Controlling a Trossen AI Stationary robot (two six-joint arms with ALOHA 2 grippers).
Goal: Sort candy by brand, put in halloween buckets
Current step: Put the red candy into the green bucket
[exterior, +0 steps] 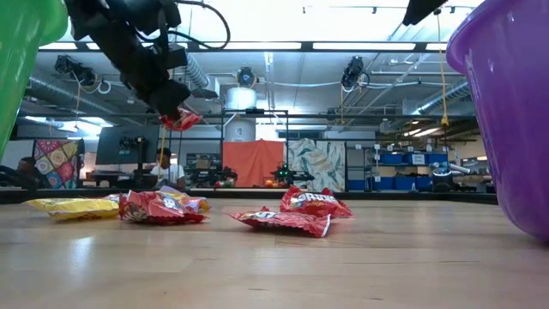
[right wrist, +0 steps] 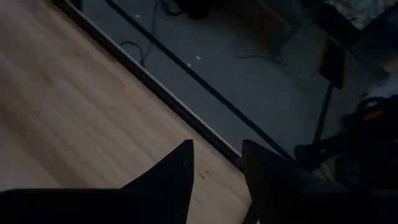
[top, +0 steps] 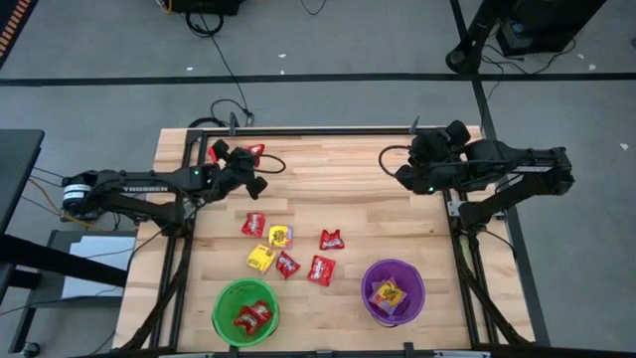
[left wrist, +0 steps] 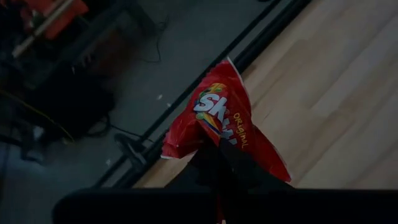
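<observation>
Overhead, I see my left gripper (top: 238,164) near the table's far edge, clenched on a red candy packet (top: 254,152), while the right gripper (top: 405,164) waits over the far right part, jaws apart and holding nothing. Loose packets (top: 286,249) lie mid-table; the green bucket (top: 245,311) holds red ones, the purple bucket (top: 393,291) yellow. Low down, the packet (exterior: 180,119) hangs above the table. My left wrist camera shows its fingers (left wrist: 233,168) pinching the red wrapper (left wrist: 221,121). My right wrist shows parted fingers (right wrist: 180,168) over bare wood.
</observation>
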